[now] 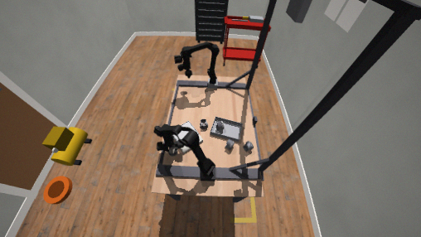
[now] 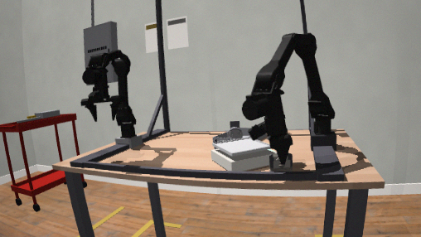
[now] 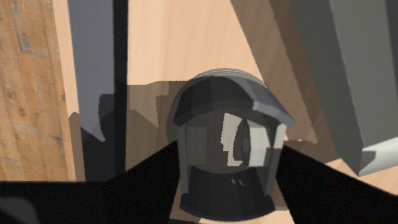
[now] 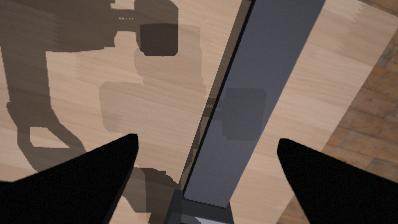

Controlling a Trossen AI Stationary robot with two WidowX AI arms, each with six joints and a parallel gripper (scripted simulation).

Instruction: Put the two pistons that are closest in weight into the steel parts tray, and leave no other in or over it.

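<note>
1. Left gripper, black, two-fingered (image 1: pixel 166 149) (image 2: pixel 283 162) (image 3: pixel 231 146): pointing down, low at the counter, fingers clamped on a piston.
2. Held piston, dark grey metal, rounded (image 2: pixel 275 162) (image 3: pixel 215 135): between the left fingers, beside the scale and outside the tray; whether it touches the counter cannot be told.
3. Right gripper, black, two-fingered (image 1: pixel 185 71) (image 2: pixel 104 119) (image 4: pixel 208 139): raised above the far end in the top view, fingers spread wide, grasping nothing.
4. Steel parts tray, grey, rectangular, low-walled (image 1: pixel 234 132): on the counter; one piston inside.
5. Tray piston, dark grey metal (image 1: pixel 220 127): within the tray, towards the scale side.
6. Loose piston, dark grey and pale (image 1: pixel 203 123): on the counter, between scale and tray.
7. Pair of grey metal pistons, first (image 1: pixel 229 145) and second (image 1: pixel 249 146): outside the tray, near its edge, standing apart.
8. Scale, white and grey, box-shaped, flat-topped (image 1: pixel 189 128) (image 2: pixel 242 147) (image 3: pixel 345 75): no piston visible on its plate, partly hidden from above by the left arm.
9. Counter, pale wood (image 1: pixel 228 99) (image 2: pixel 186 145) (image 3: pixel 190 40) (image 4: pixel 100 70): bears all the above pistons, tray and scale.
</note>
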